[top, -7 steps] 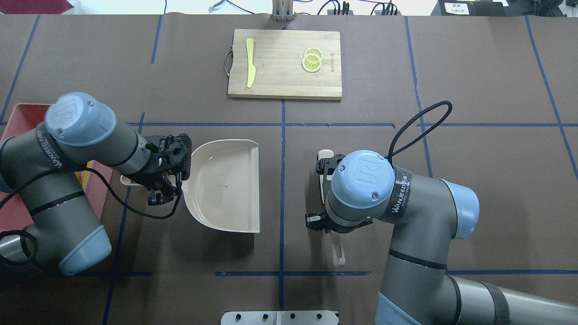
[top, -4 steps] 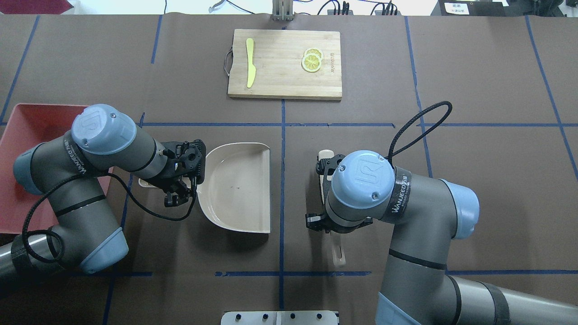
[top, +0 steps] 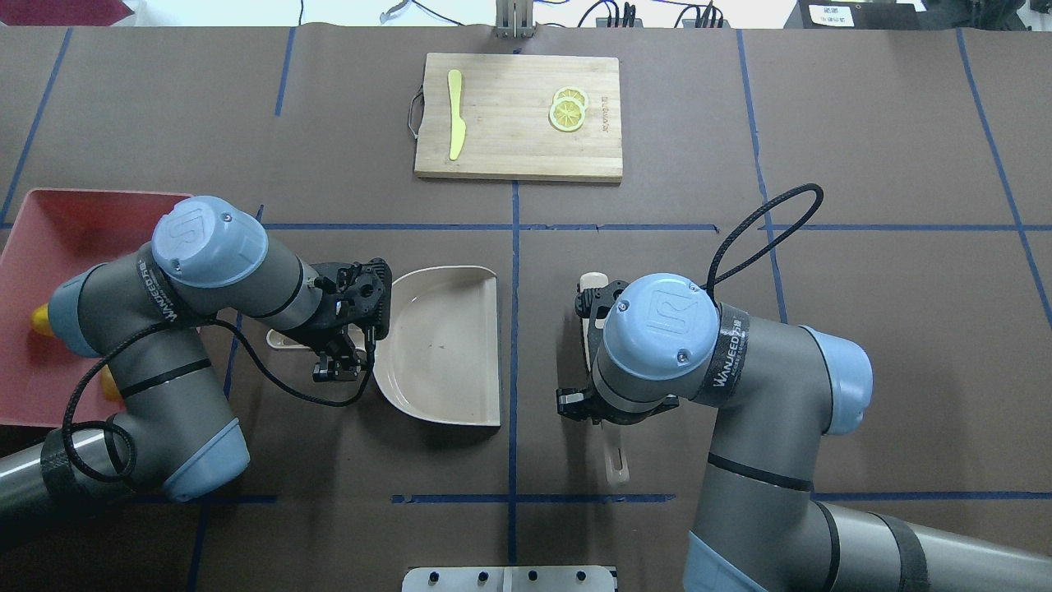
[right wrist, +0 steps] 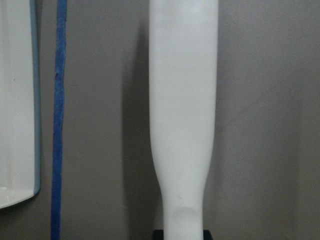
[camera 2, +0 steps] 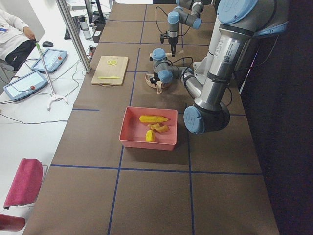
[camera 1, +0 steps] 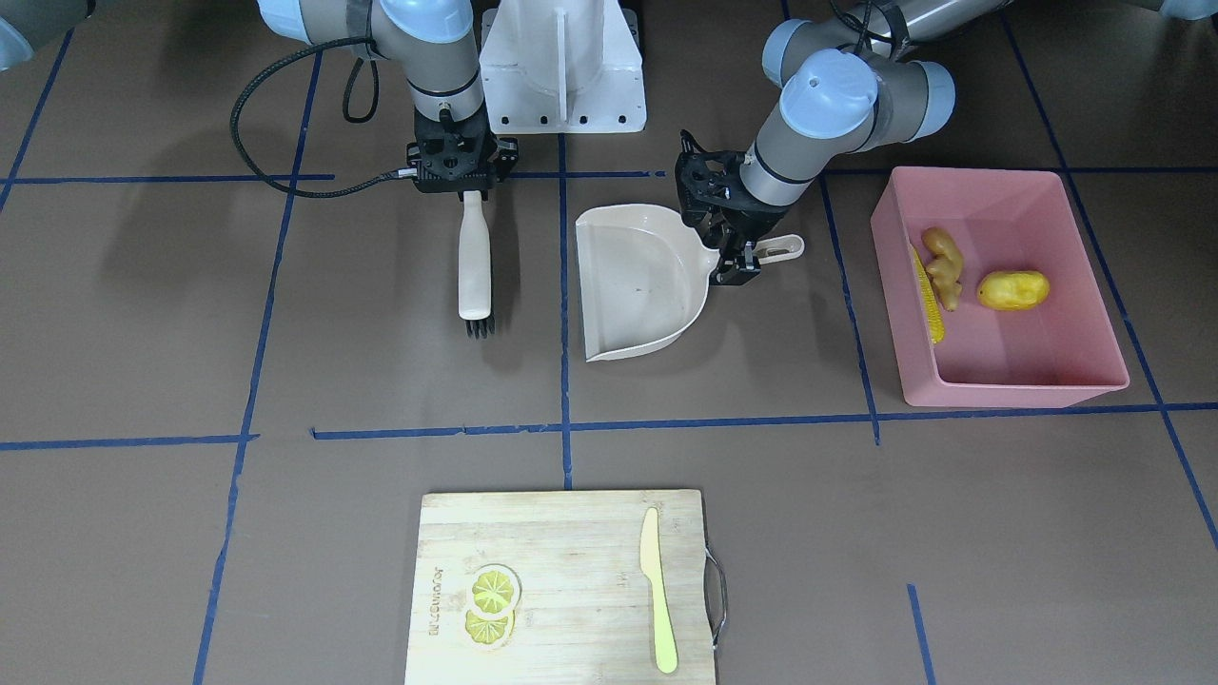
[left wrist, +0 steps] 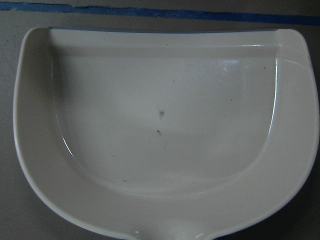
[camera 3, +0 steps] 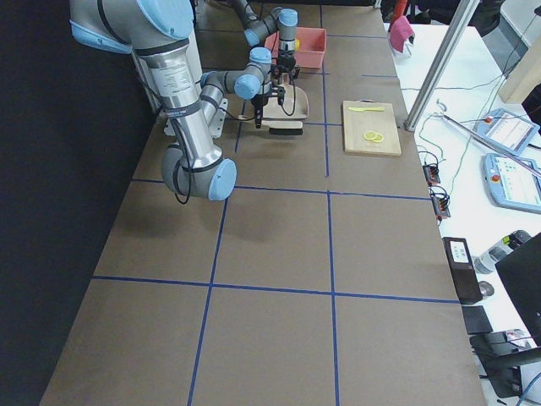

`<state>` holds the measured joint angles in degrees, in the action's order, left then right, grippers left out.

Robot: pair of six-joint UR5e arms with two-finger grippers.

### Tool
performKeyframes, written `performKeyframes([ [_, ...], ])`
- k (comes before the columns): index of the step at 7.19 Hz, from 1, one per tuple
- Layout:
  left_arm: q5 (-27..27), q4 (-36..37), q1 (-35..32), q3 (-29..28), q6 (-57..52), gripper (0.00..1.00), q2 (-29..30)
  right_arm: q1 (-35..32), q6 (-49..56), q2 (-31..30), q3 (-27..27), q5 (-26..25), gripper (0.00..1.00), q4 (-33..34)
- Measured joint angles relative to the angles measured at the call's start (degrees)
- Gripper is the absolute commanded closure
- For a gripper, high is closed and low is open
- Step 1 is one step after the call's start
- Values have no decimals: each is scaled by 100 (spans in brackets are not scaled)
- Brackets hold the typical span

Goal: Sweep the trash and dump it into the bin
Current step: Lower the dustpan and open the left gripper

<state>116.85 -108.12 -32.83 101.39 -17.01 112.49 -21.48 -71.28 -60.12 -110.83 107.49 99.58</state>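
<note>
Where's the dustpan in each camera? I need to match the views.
Front-facing: dustpan at centre, right of the brush.
Overhead: dustpan left of centre.
Exterior left: dustpan small, beyond the bin.
Exterior right: dustpan small, before the bin.
Left wrist: dustpan fills the frame.
Right wrist: dustpan sliver, left edge.
Landmark: blue tape line beside its open lip.

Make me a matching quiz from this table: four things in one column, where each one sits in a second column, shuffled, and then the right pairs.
Things:
1. corn cob
2. dustpan
3. brush
4. pale yellow knife

Places:
A. on the wooden cutting board
B. handle gripped by the right gripper
C. inside the pink bin
D. handle being let go by the left gripper

Pairs: 1-C, 2-D, 3-B, 4-A
</note>
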Motion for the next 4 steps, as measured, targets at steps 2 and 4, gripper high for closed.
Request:
performKeyframes([
  [2,13,16,-20,50,45,0,24,-10,0,0,0,0,100,0],
  [4,35,31,-222,121,49,0,14,-21,14,0,0,2,100,0],
])
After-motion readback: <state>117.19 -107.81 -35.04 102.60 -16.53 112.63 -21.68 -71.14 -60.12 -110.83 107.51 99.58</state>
